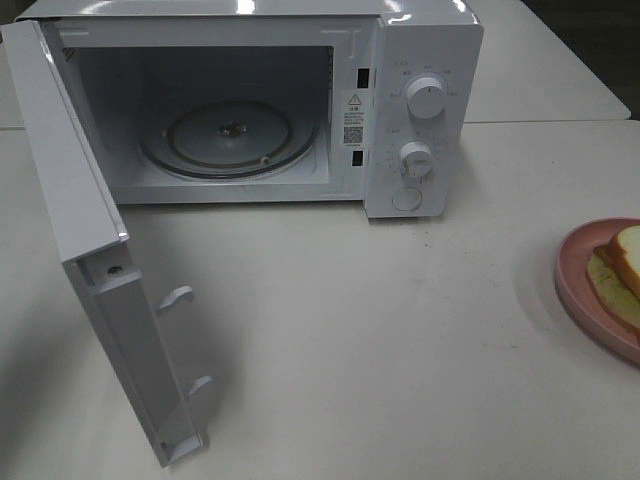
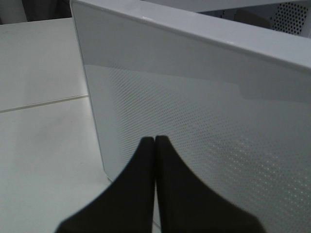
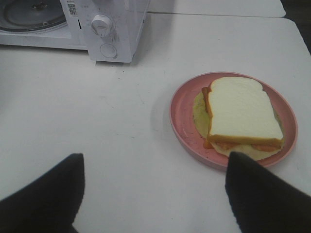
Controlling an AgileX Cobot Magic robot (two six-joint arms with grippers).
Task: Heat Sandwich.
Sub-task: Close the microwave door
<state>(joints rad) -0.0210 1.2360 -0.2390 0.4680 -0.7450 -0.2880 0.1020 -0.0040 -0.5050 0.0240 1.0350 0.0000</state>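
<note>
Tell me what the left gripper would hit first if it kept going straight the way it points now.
Most likely the outer face of the open microwave door: the left gripper, fingers together, points straight at its dotted panel. The remaining gap is hard to judge.

Left gripper, fingertips pressed together, pointing at the perforated white microwave door; white table toward nine o'clock of the door.
</note>
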